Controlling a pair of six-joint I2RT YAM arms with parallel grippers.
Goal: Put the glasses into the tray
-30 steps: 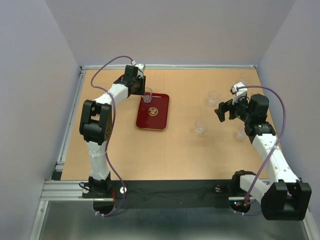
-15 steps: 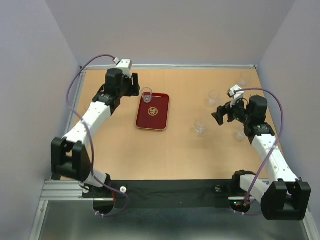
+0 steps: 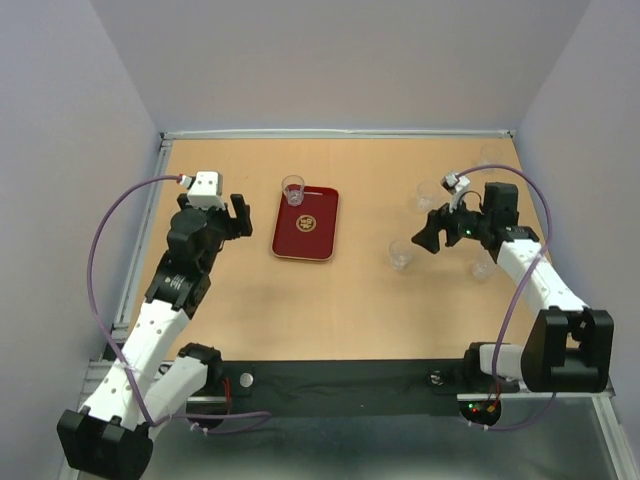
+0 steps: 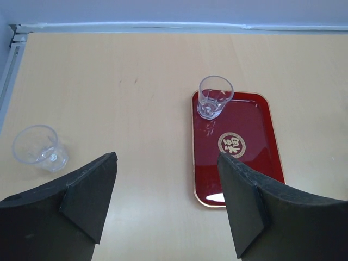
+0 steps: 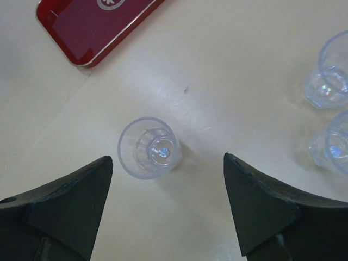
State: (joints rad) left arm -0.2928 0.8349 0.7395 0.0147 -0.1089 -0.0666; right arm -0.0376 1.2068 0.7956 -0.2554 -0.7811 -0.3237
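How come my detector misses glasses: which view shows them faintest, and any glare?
Top view: glass right of the tray nearly vanishes into the wood. Left wrist view: glass on the tray sharp; white glare patch on the tray's near end. Right wrist view: glass crisp.

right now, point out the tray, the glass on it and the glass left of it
tray (image 4: 255,136): left wrist view, bare red floor
glass on the tray (image 4: 213,100): left wrist view, its wall
glass on the wood (image 4: 39,149): left wrist view, its wall
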